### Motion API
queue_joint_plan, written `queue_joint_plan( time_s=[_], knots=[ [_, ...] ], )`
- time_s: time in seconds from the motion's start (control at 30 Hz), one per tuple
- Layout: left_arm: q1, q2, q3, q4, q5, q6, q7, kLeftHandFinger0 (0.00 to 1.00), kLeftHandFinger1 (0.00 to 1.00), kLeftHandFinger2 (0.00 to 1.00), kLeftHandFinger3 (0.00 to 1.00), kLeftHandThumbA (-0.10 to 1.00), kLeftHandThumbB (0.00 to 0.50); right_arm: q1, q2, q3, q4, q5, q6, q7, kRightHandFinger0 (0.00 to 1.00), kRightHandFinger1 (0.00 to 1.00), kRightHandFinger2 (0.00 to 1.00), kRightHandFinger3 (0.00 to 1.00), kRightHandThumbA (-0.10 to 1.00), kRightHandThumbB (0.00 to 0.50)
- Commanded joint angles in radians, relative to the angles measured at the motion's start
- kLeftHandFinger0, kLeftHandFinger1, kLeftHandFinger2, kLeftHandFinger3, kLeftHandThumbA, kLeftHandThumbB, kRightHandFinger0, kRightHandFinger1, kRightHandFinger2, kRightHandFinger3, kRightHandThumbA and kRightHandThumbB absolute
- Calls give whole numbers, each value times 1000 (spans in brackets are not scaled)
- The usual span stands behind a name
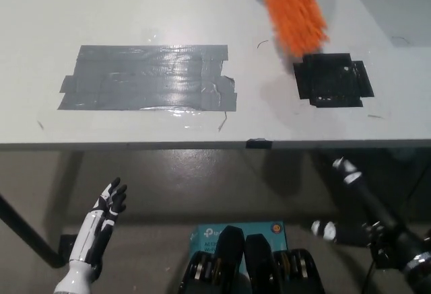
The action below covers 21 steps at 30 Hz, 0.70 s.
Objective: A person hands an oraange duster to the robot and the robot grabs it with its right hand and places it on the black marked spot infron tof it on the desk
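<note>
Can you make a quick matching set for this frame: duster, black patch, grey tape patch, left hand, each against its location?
Things:
1. orange duster
2. black marked spot
3. grey tape patch
4. left hand

Places:
A. desk, left of centre
B. below the desk edge, lower left
C. top of the picture, over the desk's right part
D. desk, right side

Pairs: 1-C, 2-D, 3-A, 4-B

Duster: the orange duster [294,9] is above the desk [135,11], blurred, tilted, near the top edge.
Black spot: the black taped square [333,79] lies just below the duster.
Grey patch: a grey tape rectangle [149,77] is left of it.
Left hand [108,210]: low, below the desk edge, fingers apart, empty.
Right hand [345,169]: below the desk edge, state unclear.
</note>
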Motion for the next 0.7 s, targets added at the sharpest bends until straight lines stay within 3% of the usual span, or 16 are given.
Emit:
queue_joint_plan(
  time_s=[0.0, 0.03, 0.23, 0.33, 0.43, 0.53, 0.67],
  knots=[
    [-4, 13, -5, -22, 2, -44, -15, 1000, 1000, 1000, 1000, 911, 140, -92, -39, -161, -318, -121, 165, -6, 1000, 1000, 1000, 1000, 1000, 265],
    [-4, 17, -4, -25, 5, -42, -15, 1000, 1000, 1000, 1000, 916, 141, -125, -33, -197, -345, -163, 165, 25, 1000, 1000, 1000, 1000, 917, 270],
    [-5, 19, 6, -36, -17, -30, -20, 1000, 1000, 1000, 1000, 909, 159, -322, 2, -289, -361, -361, 165, 158, 1000, 1000, 1000, 1000, 929, 241],
    [-6, 25, 3, -31, -8, -36, -22, 1000, 1000, 1000, 1000, 933, 173, -431, 17, -303, -298, -454, 165, 247, 1000, 1000, 1000, 1000, 991, 276],
    [-2, 26, 3, -40, -7, -33, -22, 1000, 1000, 1000, 1000, 939, 165, -507, 17, -294, -198, -450, 165, 248, 1000, 1000, 1000, 1000, 1000, 294],
    [-3, 28, 5, -43, -8, -30, -21, 1000, 1000, 1000, 1000, 939, 166, -591, 25, -286, -56, -454, 165, 238, 1000, 1000, 1000, 1000, 939, 300],
    [-5, 26, 7, -48, -9, -28, -20, 1000, 1000, 1000, 1000, 939, 163, -706, 44, -286, 167, -521, 165, 260, 1000, 1000, 1000, 1000, 1000, 354]
  ],
)
